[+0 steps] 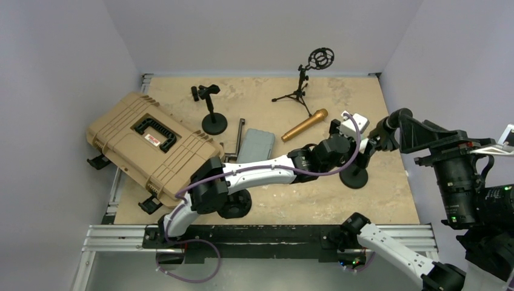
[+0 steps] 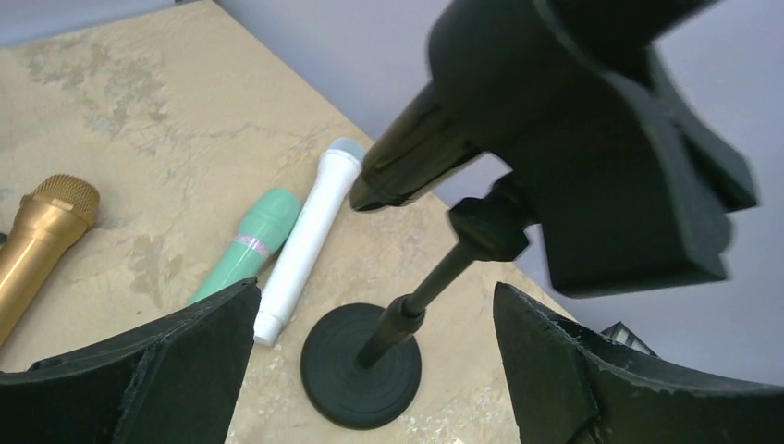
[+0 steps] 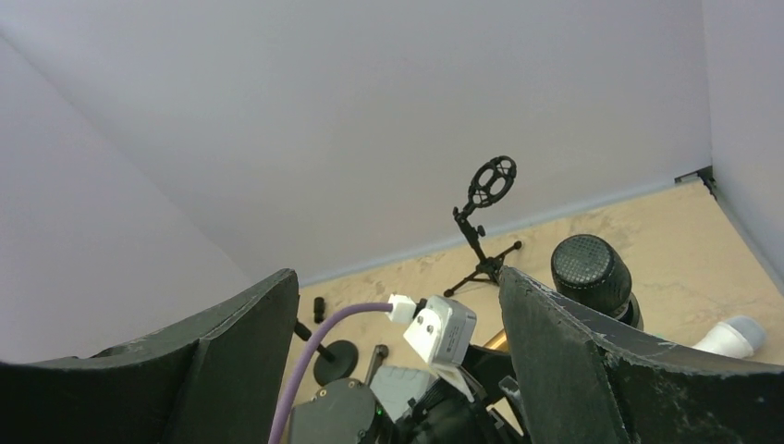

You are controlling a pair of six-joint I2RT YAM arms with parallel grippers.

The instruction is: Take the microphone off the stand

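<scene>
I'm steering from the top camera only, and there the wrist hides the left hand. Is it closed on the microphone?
Observer: No. The left wrist camera shows the left hand open, with the black microphone seated in the stand clip.
Operator: Anything lying close by?
Observer: A mint microphone and a white microphone lie side by side next to the stand base.
Operator: And the other arm?
Observer: The right hand is open, holding nothing.

pale lilac walls [image 1: 260,30] close in the far, left and right edges of a tan, mottled counter [image 1: 363,91]. a metal rail [image 1: 121,233] runs along its near edge. the light is soft and even.
</scene>
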